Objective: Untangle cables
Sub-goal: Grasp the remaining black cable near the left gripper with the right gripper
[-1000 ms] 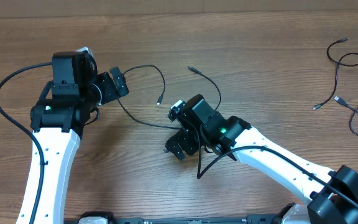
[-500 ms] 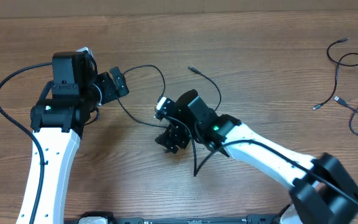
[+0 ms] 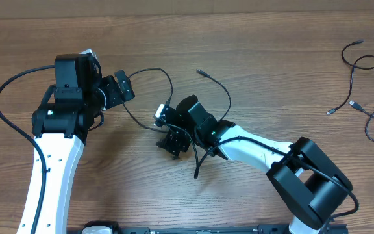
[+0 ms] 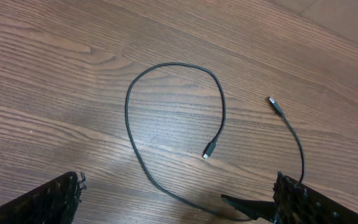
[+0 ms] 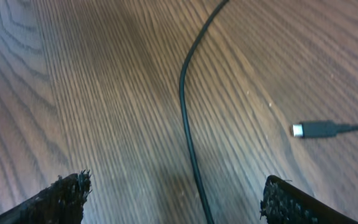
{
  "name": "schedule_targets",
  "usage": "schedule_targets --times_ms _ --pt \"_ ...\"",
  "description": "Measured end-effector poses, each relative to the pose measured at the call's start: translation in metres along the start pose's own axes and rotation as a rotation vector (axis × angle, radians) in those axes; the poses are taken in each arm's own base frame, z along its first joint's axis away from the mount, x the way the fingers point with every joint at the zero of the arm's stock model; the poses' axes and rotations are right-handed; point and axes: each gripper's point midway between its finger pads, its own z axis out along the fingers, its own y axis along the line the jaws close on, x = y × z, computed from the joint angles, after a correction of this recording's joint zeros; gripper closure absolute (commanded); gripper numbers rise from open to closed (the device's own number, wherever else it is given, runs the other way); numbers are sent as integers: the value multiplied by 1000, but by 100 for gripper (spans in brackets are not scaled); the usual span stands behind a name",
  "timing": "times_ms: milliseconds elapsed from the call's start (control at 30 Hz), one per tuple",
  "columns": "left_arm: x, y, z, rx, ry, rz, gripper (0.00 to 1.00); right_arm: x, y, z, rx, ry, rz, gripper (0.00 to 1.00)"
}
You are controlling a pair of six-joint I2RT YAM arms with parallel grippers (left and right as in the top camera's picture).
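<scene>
**Wood-grain table [image 3: 271, 39], one loose cable [image 3: 154, 69] mid-surface, a tangle at the right edge**

From overhead we have both arms in shot. The left gripper [image 3: 119, 89] hangs toward the left side of the surface. The right gripper [image 3: 173, 143] is moving near the middle, right over the loose cable's lower run. Only this view catches the tangle of cables [image 3: 351, 81], well apart from both grippers, up against the right edge toward the far right corner.

Down to the left wrist camera, and now the loose cable reads clearly as a single cord. It makes a big open curl, with one plug [image 4: 209, 151] tucked inside the loop and the other plug [image 4: 276, 106] lying out to the side. That gripper's fingers [image 4: 48, 199] stand spread as wide as can be, with nothing in them.

The right wrist camera gives the close-up. The cord lies flat on the wood, running straight down the gap between two widely parted fingers [image 5: 61, 199]. Neither pad touches it (no grip there).

The count: two arms, two grippers, one separate cable with two plug ends. In the tangle three plug ends show, but how many cords it holds I cannot tell.
</scene>
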Motion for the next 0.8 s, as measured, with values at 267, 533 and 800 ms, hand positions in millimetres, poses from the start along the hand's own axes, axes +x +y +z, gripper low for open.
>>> schedule_targets --times_ms 267,533,800 --pt "0 0 0 0 0 0 0 8 -5 23 2 -17 -15 10" --pt "0 0 0 0 0 0 0 20 -7 40 1 -13 -17 11" --pt "0 0 0 0 0 0 0 15 -11 47 12 -53 -32 28"
